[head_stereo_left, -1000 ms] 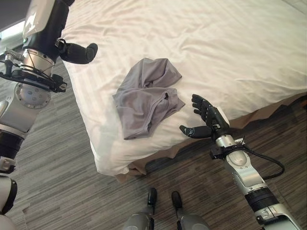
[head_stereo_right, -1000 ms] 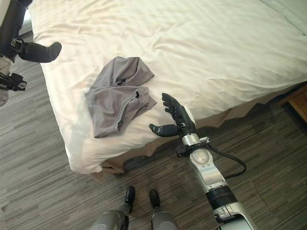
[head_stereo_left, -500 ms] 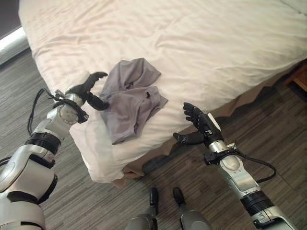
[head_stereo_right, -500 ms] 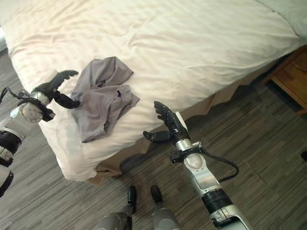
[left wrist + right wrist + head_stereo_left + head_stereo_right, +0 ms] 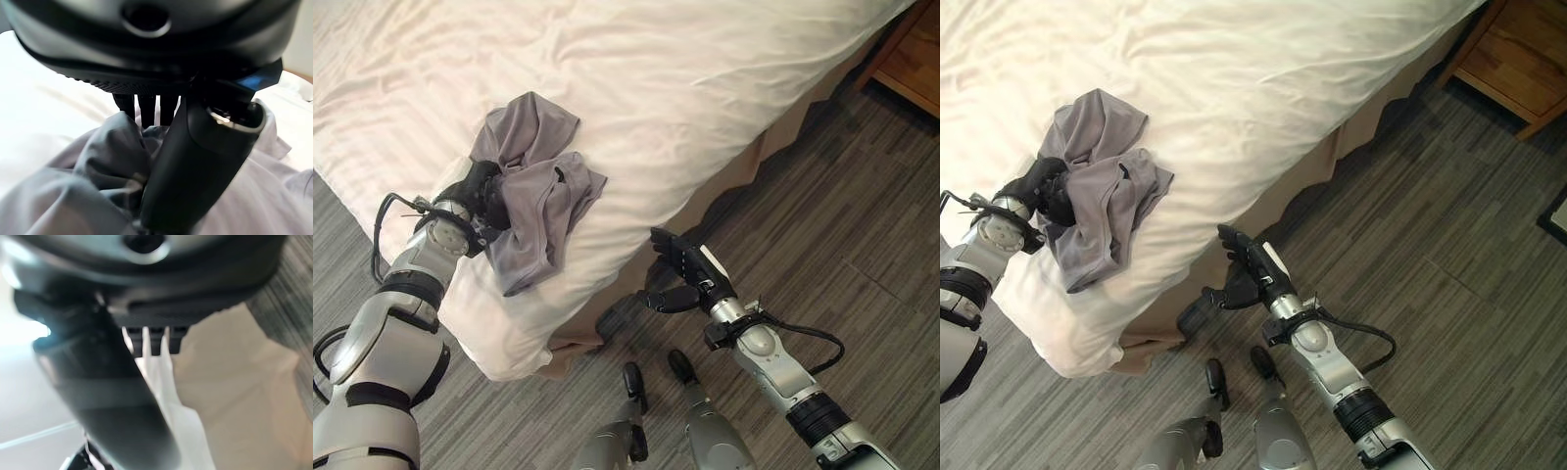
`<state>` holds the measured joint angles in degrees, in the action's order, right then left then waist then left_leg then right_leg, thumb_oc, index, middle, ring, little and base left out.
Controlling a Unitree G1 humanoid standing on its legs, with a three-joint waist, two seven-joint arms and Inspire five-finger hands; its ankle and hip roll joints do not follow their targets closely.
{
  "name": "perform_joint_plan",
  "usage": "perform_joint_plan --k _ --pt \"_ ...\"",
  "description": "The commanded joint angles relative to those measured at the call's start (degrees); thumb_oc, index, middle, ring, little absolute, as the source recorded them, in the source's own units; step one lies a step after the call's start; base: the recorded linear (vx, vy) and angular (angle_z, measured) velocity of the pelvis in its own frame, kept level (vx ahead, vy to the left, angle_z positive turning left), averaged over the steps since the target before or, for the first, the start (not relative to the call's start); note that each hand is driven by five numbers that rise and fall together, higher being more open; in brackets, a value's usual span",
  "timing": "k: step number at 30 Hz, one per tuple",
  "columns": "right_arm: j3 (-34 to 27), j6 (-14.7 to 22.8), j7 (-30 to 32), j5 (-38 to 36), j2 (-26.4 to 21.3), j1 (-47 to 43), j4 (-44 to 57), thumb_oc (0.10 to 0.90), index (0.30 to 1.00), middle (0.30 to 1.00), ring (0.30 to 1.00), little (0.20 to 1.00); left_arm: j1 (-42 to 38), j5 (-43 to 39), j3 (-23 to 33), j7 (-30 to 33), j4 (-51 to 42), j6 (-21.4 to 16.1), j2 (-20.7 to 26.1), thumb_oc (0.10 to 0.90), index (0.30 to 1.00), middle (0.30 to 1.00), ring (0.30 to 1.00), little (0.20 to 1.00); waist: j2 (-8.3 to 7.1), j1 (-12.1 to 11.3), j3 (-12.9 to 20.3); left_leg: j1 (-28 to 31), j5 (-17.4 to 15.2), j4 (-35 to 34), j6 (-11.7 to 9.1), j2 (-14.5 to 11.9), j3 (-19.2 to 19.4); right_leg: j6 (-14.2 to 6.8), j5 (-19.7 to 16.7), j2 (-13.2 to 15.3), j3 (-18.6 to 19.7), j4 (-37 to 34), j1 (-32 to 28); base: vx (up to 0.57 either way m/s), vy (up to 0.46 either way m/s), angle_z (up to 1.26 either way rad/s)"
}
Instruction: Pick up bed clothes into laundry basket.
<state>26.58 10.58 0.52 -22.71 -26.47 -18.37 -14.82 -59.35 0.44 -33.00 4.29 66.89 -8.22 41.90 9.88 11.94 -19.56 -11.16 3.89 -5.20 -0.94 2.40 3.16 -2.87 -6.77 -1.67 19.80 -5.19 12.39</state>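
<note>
The task looks barely begun: the grey garment [image 5: 533,191] lies bunched on the bed [image 5: 705,88] near its corner, not yet lifted. The left hand [image 5: 481,196] is in the garment's near-side folds, fingers still mostly spread and just starting to close. The right hand [image 5: 683,276] hangs beside the bed's edge above the floor [image 5: 862,245], fingers relaxed, holding nothing.

Left hand [image 5: 481,194] mostly open, arm bent; right hand [image 5: 683,279] spread, fingers straight, arm extended
</note>
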Motion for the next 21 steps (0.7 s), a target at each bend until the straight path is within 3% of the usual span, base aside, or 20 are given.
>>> perform_joint_plan --k 1,10,12,14,15,16,17,19,21 --pt "-2.5 5.1 -0.6 0.8 1.3 -2.8 7.5 0.800 0.900 0.900 0.900 0.900 -2.8 -2.0 -2.2 -2.0 -2.4 -3.1 -7.9 0.400 0.300 0.300 0.300 0.300 -2.32 1.9 3.7 5.6 -3.4 0.2 -2.8 -2.7 -0.3 -6.4 3.4 3.9 -0.3 0.8 -5.3 0.01 -0.032 0.01" --pt "-6.5 5.2 -0.3 2.4 -1.1 1.0 8.0 0.800 0.900 0.900 0.900 0.900 -8.3 -16.4 0.1 3.2 -22.3 -10.0 -2.0 0.400 0.300 0.300 0.300 0.300 0.13 1.0 6.4 8.5 -4.5 1.1 -2.6 -2.4 -3.1 -5.4 5.9 4.2 -2.7 2.0 -8.8 0.02 -0.058 0.19" --pt "-7.1 5.4 -0.4 2.4 -1.2 1.9 8.4 0.800 0.900 0.900 0.900 0.900 -9.0 -17.4 0.0 3.3 -23.7 -10.6 -1.7 0.400 0.300 0.300 0.300 0.300 -0.04 1.1 6.6 8.7 -5.3 2.8 -2.9 -2.6 -2.9 -5.3 6.2 4.4 -3.1 2.4 -9.3 0.01 -0.066 0.11" --pt "-8.4 5.7 -0.8 2.1 -1.5 3.5 9.4 0.800 0.900 0.900 0.900 0.900 -10.3 -19.7 0.2 3.6 -27.3 -12.0 -1.8 0.400 0.300 0.300 0.300 0.300 -1.04 1.6 6.8 7.3 -8.0 9.7 -3.7 -2.9 -3.1 -4.9 7.0 4.8 -4.1 3.4 -9.9 0.00 -0.071 0.11" --pt "-8.5 6.0 -0.4 2.0 -1.4 3.3 9.8 0.800 0.900 0.900 0.900 0.900 -10.5 -22.8 1.2 4.2 -30.2 -13.4 -1.0 0.400 0.300 0.300 0.300 0.300 -2.40 1.0 6.4 5.8 -10.4 16.2 -4.6 -1.7 -6.6 -4.9 7.5 4.5 -2.8 4.9 -10.0 0.00 -0.024 0.30" --pt "-8.7 6.1 -0.6 2.0 -1.5 3.6 10.1 0.800 0.900 0.900 0.900 0.900 -10.3 -24.0 1.4 3.8 -31.8 -13.6 -0.4 0.400 0.300 0.300 0.300 0.300 -3.21 0.5 6.3 4.0 -10.8 19.1 -5.0 -1.4 -8.6 -5.0 7.4 4.5 -1.8 5.4 -9.8 -0.02 0.046 0.20" --pt "-8.9 6.2 -0.7 2.3 -1.9 3.6 10.5 0.800 0.900 0.900 0.900 0.900 -9.5 -26.4 3.3 4.2 -35.1 -14.8 0.8 0.400 0.300 0.300 0.300 0.300 -4.32 -0.7 5.6 4.2 -11.5 23.2 -5.4 -0.3 -14.0 -5.4 6.9 4.0 0.5 6.1 -9.5 -0.07 0.083 -0.15" --pt "-9.5 5.9 -0.9 2.2 -2.2 3.8 10.7 0.800 0.900 0.900 0.900 0.900 -7.3 -28.7 5.7 4.8 -39.2 -16.1 1.6 0.400 0.300 0.300 0.300 0.300 -5.84 -1.7 5.8 4.2 -12.0 27.8 -5.5 -1.3 -17.5 -6.8 5.7 3.9 4.1 5.6 -8.9 -0.03 0.133 -0.89" --pt "-10.3 5.5 -0.7 1.9 -2.1 3.5 10.4 0.800 0.900 0.900 0.900 0.900 -2.1 -30.9 9.6 5.2 -43.3 -17.0 1.8 0.400 0.300 0.300 0.300 0.300 -6.50 -3.3 6.0 6.2 -11.6 27.9 -5.3 -0.4 -22.8 -8.6 3.6 2.5 10.2 5.9 -6.5 0.00 0.241 -2.05"
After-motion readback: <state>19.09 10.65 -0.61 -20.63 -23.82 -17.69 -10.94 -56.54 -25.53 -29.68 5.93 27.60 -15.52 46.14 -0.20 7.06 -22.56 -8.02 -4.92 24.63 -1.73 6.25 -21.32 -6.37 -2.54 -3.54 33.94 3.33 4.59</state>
